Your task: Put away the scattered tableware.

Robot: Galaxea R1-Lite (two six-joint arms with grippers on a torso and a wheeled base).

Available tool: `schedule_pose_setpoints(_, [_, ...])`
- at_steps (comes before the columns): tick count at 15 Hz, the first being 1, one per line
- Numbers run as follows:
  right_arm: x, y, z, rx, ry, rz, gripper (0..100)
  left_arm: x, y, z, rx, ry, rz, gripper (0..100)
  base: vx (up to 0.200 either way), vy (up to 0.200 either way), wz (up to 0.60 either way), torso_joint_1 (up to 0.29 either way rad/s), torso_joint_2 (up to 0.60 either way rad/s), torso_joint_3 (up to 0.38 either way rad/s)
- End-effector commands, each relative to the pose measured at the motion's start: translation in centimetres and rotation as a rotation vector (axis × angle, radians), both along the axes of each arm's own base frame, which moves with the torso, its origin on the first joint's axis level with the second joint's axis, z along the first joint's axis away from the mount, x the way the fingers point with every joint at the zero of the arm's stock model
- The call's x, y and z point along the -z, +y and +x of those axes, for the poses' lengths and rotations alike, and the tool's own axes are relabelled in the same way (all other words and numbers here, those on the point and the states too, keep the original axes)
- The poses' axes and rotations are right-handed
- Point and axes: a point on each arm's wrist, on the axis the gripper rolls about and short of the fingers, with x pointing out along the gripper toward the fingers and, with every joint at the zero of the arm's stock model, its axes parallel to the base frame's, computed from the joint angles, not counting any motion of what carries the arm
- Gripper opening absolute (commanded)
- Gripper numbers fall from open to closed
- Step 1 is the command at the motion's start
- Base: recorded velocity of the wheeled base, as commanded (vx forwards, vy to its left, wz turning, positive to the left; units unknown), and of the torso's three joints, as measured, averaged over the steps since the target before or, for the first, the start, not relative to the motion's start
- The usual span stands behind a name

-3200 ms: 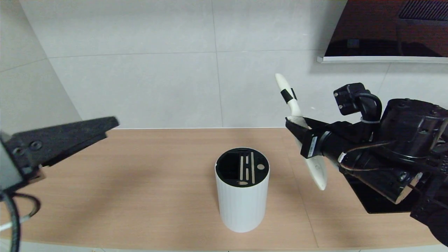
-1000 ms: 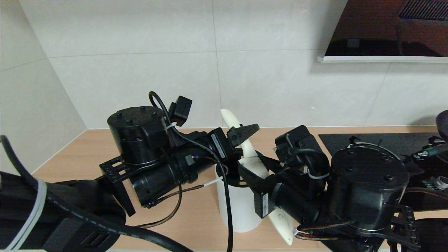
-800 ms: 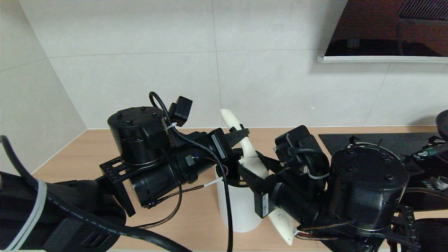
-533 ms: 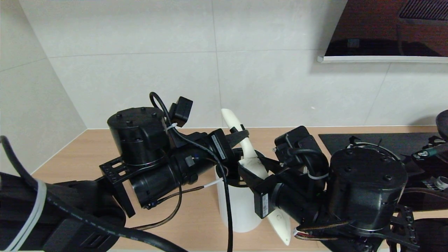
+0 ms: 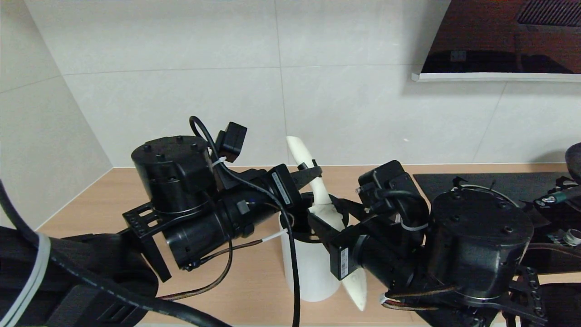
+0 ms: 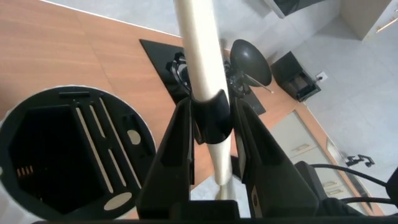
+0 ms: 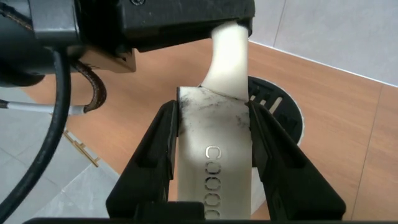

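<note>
Left pincer (image 6: 211, 117) + right pincer (image 7: 213, 106) clamp 1 knife (image 5: 297, 151) | 1 holder (image 5: 311, 278)

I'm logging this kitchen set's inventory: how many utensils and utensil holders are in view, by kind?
white knife: 1
white utensil holder: 1
Total: 2
</note>
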Motion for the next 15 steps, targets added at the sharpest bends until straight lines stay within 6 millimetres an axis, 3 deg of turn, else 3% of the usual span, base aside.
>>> schedule_pose_setpoints(1, [-0.1, 0.0, 0.0, -0.001, 0.000, 0.002, 100, -1.2, 0.5, -0.7, 0.002, -0.032, -0.027, 0, 0.000, 0.000, 0.00, 0.000, 0.00, 0.000])
schedule_pose_setpoints(5, [-2.3, -1.8, 0.0, 0.031, -0.056, 0.049, 100, -4.3, 2.3, -2.4, -0.012, -0.127, -0.077, 0, 0.000, 0.000, 0.00, 0.000, 0.00, 0.000])
schedule_pose_setpoints(9, [-4.1, -3.8, 0.4, 0.084, -0.105, 0.078, 100, -6.0, 5.6, -2.8, -0.108, -0.260, -0.023, 0, 0.000, 0.000, 0.00, 0.000, 0.00, 0.000])
schedule_pose_setpoints(12, [-3.6, -4.0, 0.7, 0.096, -0.106, 0.050, 100, -5.7, 7.3, -2.2, -0.185, -0.358, 0.104, 0, 0.000, 0.000, 0.00, 0.000, 0.00, 0.000])
schedule_pose_setpoints(15, [-3.5, -4.0, 0.8, 0.097, -0.103, 0.044, 100, -5.7, 7.7, -2.3, -0.217, -0.491, 0.174, 0, 0.000, 0.000, 0.00, 0.000, 0.00, 0.000])
